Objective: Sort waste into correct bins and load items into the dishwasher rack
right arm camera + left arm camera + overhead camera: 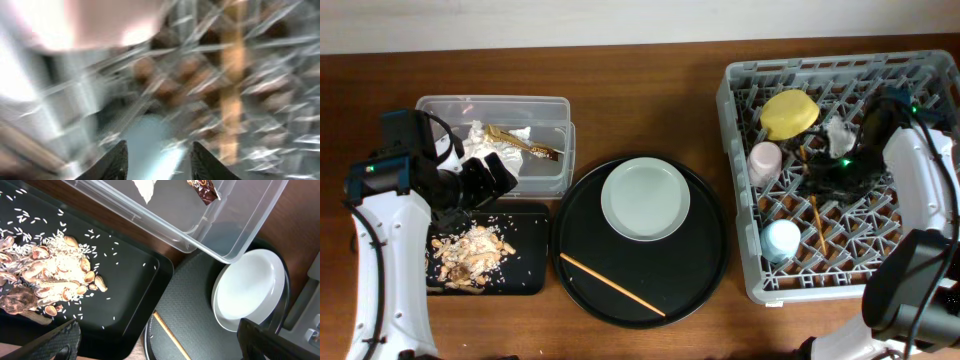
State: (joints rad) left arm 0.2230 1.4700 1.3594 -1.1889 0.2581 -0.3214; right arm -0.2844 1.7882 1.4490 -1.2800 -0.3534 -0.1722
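Note:
The clear tub (548,172) holds the white napkin (480,133) and the brown-and-gold wrapper (527,148). The flat black tray (525,268) holds the food scraps (470,255). My left gripper (485,180) is open and empty between the tub and the tray; in the left wrist view its fingers (160,347) spread wide over the tray edge. The plate (645,198) and one chopstick (612,284) lie on the round tray. The rack (920,75) holds the yellow bowl (790,113), pink cup (765,160), blue cup (782,240) and a chopstick (815,215). My right gripper (820,175) is open over the rack.
The round black tray (705,255) sits between the flat tray and the rack. The right wrist view is blurred; its fingers (160,152) frame the blue cup (150,145), with the chopstick (230,90) to the right. The left wrist view shows the plate (250,290) and the scraps (45,275).

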